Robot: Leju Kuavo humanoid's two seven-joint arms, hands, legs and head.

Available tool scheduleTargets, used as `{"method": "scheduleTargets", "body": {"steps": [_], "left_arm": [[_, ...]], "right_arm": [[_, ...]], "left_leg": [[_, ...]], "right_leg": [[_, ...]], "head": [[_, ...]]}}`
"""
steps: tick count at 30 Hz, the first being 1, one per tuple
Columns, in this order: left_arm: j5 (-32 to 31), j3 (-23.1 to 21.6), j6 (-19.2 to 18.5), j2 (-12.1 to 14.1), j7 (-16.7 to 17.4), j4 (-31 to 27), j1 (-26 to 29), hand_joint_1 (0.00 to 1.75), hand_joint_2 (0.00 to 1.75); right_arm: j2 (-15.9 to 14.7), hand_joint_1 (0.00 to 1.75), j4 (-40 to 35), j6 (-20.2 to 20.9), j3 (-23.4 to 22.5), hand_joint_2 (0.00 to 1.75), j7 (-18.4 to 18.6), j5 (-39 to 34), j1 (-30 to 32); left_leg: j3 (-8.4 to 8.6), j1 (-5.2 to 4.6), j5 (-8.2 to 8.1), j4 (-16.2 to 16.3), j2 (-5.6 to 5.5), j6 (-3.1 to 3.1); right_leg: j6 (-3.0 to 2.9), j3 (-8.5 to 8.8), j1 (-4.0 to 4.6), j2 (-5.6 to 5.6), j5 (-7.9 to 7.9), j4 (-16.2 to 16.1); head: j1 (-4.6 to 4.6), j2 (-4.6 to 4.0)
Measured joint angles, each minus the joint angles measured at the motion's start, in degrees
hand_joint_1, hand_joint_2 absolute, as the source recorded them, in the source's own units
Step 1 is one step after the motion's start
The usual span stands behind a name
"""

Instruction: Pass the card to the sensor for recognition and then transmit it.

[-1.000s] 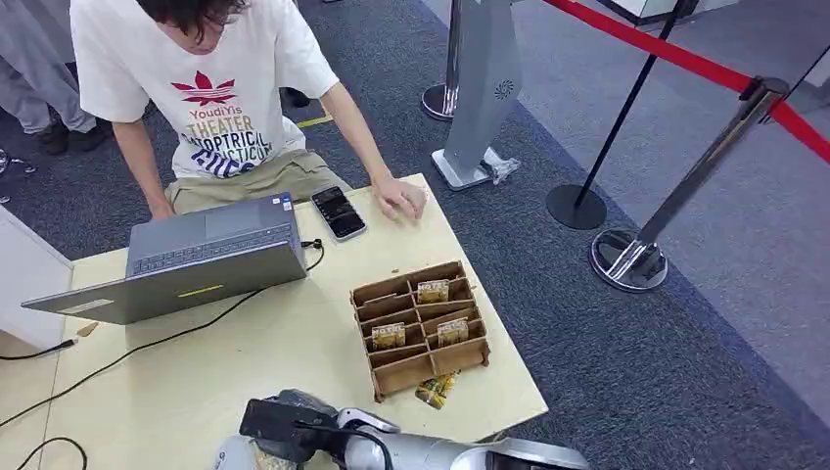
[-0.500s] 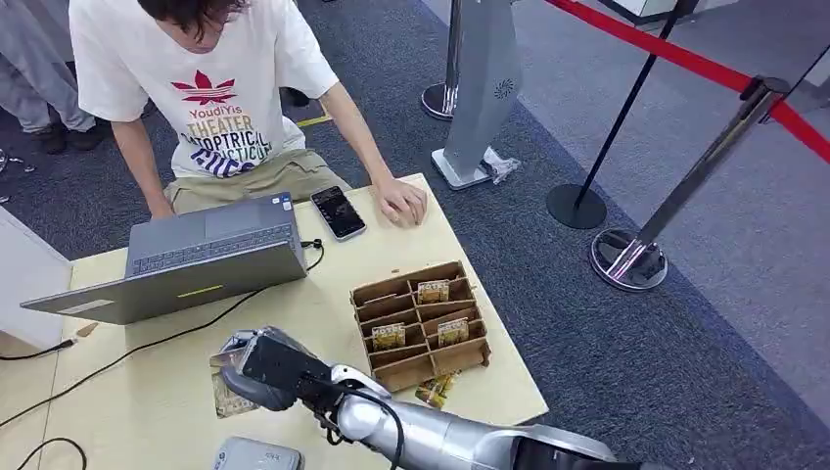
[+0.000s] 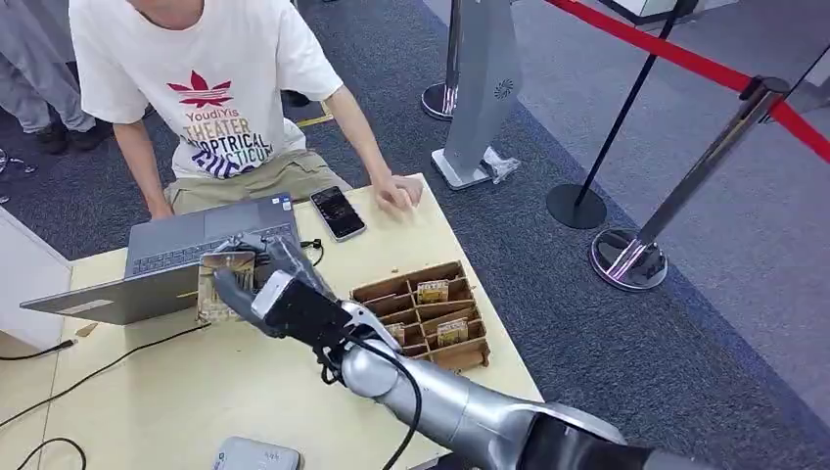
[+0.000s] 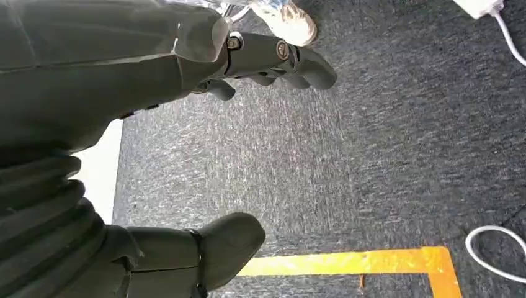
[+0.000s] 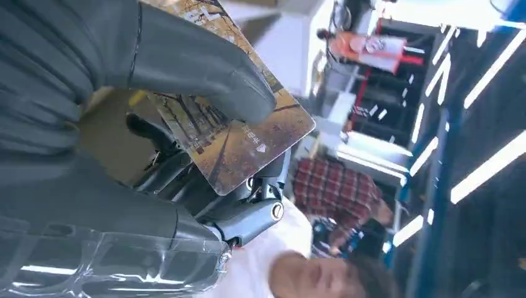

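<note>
the right robot hand [image 3: 256,284] is raised above the pale wooden surface [image 3: 254,382], its silver arm reaching in from the near edge, and it grips the card [image 3: 224,285] between thumb and fingers. the card is brown and patterned, held upright just in front of the open grey laptop [image 3: 186,257], over the laptop's near edge. in the right wrist view the thick grey thumb [image 5: 205,71] presses across the card [image 5: 248,146], with darker fingers [image 5: 248,217] behind it.

to the right of the laptop, a wooden divided box [image 3: 421,313] sits on the surface, with small brown packets standing in several of its compartments. a dark phone [image 3: 338,212] lies just beyond the laptop's far right corner. a person in a white printed t-shirt [image 3: 201,88] leans in from behind the laptop, one hand [image 3: 396,194] resting on the surface near the phone. a small grey device [image 3: 253,455] lies at the near edge, well apart from the laptop.

the left robot hand [image 4: 155,143] hangs over grey carpet [image 4: 347,155], fingers apart and holding nothing.
</note>
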Motion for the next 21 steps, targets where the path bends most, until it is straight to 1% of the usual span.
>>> {"method": "scheduleTargets", "body": {"steps": [3,8,10,14,21], "left_arm": [[0.4,-0.6,-0.3,0.0,0.5,0.0,-0.1,0.00,1.75],[1.2,-0.6,-0.3,0.0,0.8,0.0,-0.1,0.00,1.75],[1.7,-0.6,-0.3,0.1,1.0,0.0,-0.1,0.00,1.75],[2.3,-0.6,-0.3,0.4,1.1,0.0,0.0,0.00,1.75],[2.2,-0.7,-0.7,0.5,1.5,0.0,0.0,0.00,1.75]], "right_arm": [[0.1,1.75,1.3,-0.9,-1.7,1.75,0.6,1.8,-3.4],[1.1,1.75,5.6,-2.9,-4.1,1.75,1.8,4.5,-7.9],[1.9,1.75,8.5,-3.9,-5.0,1.75,2.5,6.2,-9.9],[3.8,1.75,15.0,-5.7,-6.5,1.75,2.8,8.8,-13.8],[5.8,1.75,23.2,-8.6,-7.7,1.75,2.9,12.3,-17.0]], "left_leg": [[0.00,0.00,0.01,0.0,0.00,0.01],[-0.01,0.00,0.02,0.0,0.00,0.01],[-0.02,0.00,0.02,0.0,0.00,0.01],[-0.02,0.01,0.02,0.0,-0.02,0.01],[-0.02,0.01,0.03,0.0,-0.02,0.01]], "right_leg": [[0.00,0.01,0.00,0.00,0.01,0.0],[0.00,0.01,0.00,-0.01,0.02,0.0],[0.00,0.00,0.00,0.00,0.02,0.0],[0.00,0.00,0.00,-0.02,0.01,0.0],[0.00,0.00,0.00,-0.02,0.01,0.1]], "head": [[-0.02,0.00],[0.00,0.00],[0.02,0.00],[0.00,0.00],[0.00,0.00]]}}
